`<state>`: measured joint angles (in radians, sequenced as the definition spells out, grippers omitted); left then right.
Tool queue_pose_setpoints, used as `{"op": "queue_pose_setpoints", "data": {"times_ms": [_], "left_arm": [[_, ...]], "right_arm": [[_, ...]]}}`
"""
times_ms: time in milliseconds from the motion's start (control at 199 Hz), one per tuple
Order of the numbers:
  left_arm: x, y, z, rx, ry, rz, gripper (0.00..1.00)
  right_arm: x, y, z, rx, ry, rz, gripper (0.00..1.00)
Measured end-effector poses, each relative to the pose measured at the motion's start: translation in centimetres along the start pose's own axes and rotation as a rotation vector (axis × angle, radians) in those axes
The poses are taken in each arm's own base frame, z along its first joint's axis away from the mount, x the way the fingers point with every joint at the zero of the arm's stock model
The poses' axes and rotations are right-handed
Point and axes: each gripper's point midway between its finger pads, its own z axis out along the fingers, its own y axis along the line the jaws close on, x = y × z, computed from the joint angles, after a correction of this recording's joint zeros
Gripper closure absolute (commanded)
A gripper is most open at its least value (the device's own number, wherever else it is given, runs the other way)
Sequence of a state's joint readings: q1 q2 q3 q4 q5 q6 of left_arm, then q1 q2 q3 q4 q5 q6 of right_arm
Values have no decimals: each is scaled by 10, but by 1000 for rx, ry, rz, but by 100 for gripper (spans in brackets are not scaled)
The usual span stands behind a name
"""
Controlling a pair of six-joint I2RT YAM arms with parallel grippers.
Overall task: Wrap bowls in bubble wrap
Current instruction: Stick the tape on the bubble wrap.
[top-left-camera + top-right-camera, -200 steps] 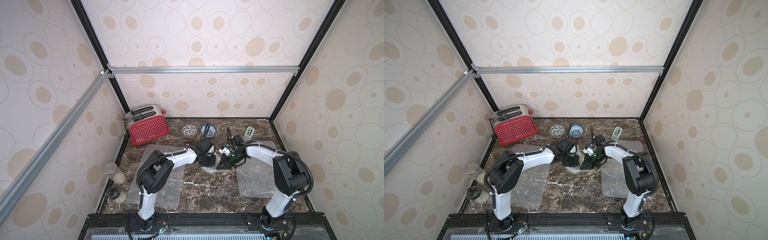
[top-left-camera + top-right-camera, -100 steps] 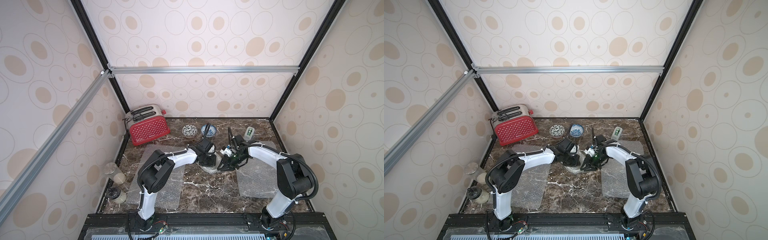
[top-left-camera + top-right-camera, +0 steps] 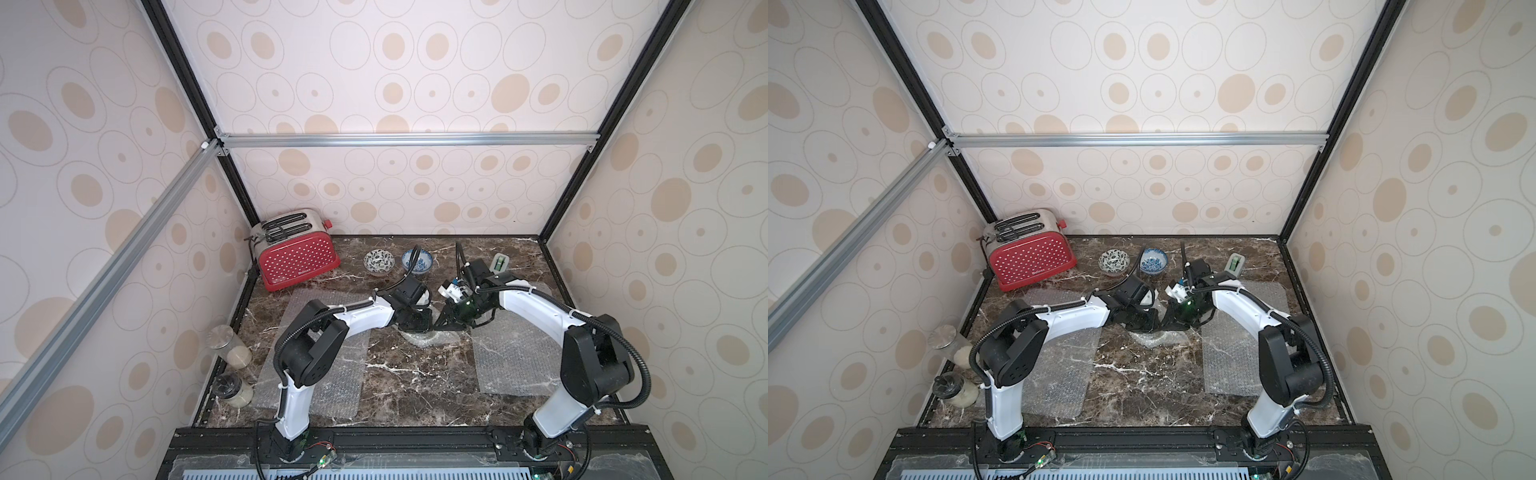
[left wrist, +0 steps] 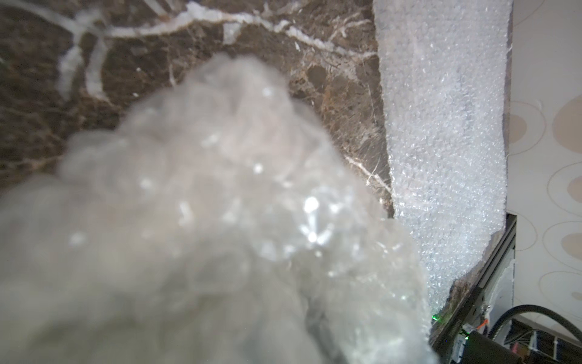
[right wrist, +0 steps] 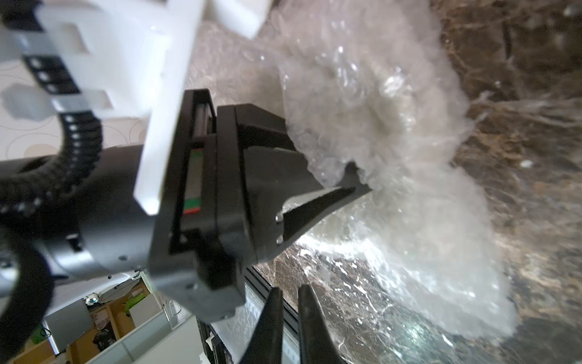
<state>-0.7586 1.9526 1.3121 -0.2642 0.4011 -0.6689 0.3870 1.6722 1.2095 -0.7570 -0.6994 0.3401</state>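
A crumpled bundle of bubble wrap (image 3: 424, 337) (image 5: 393, 126) lies mid-table between both arms; what it covers is hidden. My left gripper (image 3: 417, 325) (image 5: 356, 186) pinches a fold of that wrap, and the bundle (image 4: 220, 220) fills the left wrist view, hiding the jaws. My right gripper (image 3: 441, 324) (image 5: 289, 286) hovers just beside the bundle, its fingers a narrow slit apart and empty. At the back stand a black-leaf bowl (image 3: 379, 262) (image 3: 1113, 262) and a blue-patterned bowl (image 3: 417, 262) (image 3: 1153, 262), both bare. Flat bubble wrap sheets lie at the left (image 3: 320, 374) and the right (image 3: 513, 361).
A red toaster (image 3: 297, 257) sits at the back left. Two glass jars (image 3: 230, 351) (image 3: 232, 392) stand along the left wall. A small white and green device (image 3: 500, 264) lies at the back right. The walls close in on three sides.
The right gripper has shifted slightly beside the bundle and its arm has straightened a little. The left arm has hardly moved.
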Motion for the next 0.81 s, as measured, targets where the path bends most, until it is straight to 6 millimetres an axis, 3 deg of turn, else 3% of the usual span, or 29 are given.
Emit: {"op": "queue_pose_setpoints", "data": {"times_ms": [373,584,805], "left_arm": [[-16,-12,-68,-42,-103,21,70],[-28,7,-100,-71,-177,-23,69],[-28,34,-120,-121,-235,-81,68]], "right_arm": [[-5,-2,8,-7,2,11,86],[-1,1,18,-17,30,3,86],[12,-16,36,4,81,36,86]]}}
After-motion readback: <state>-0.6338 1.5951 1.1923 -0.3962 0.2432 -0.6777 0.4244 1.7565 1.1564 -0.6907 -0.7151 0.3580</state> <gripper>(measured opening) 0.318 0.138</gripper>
